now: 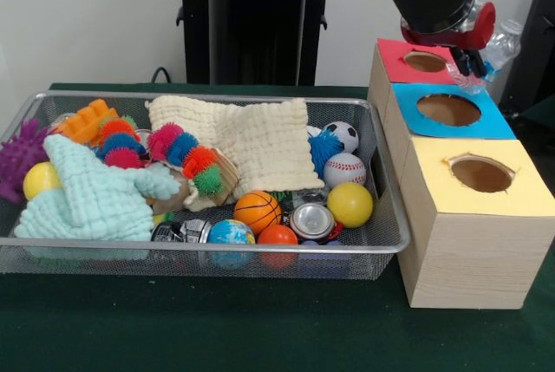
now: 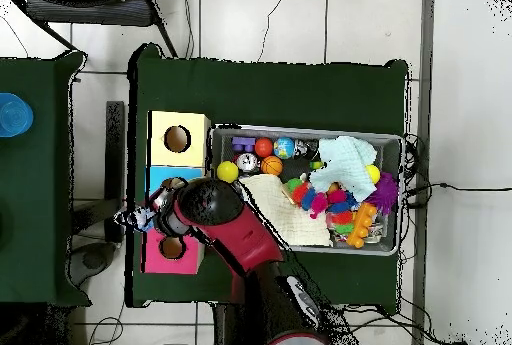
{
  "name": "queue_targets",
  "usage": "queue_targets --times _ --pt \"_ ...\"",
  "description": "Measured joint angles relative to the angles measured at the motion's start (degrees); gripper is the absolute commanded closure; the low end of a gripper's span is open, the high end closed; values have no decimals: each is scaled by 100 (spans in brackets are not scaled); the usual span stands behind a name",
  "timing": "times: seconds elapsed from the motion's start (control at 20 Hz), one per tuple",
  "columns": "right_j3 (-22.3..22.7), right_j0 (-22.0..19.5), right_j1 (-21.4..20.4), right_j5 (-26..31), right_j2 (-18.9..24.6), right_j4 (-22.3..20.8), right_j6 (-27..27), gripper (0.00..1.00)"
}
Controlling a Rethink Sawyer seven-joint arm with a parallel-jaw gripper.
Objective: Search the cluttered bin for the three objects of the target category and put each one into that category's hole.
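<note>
My gripper (image 1: 473, 62) hangs just right of the hole in the red-topped box (image 1: 401, 58), shut on a clear crinkled plastic bottle (image 1: 501, 45) that sticks out to the right past the box edge. In the overhead view the gripper (image 2: 152, 217) and the bottle (image 2: 134, 219) sit at the left side of the boxes, between the red and blue tops. The wire mesh bin (image 1: 208, 247) lies left of the boxes, but right of them seen from above (image 2: 300, 132). No other clear bottle shows in the bin.
A blue-topped box (image 1: 448, 109) and a yellow-topped box (image 1: 481, 174) stand in a row with the red one. The bin holds a cream cloth (image 1: 260, 142), a mint cloth (image 1: 95, 194), balls, spiky toys and a metal can (image 1: 312, 220).
</note>
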Motion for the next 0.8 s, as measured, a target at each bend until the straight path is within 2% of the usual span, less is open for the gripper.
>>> queue_targets --times 0.45,0.8 --pt "-51 -100 26 2 5 -37 0 100" --pt "-439 -137 189 188 5 -316 0 100"
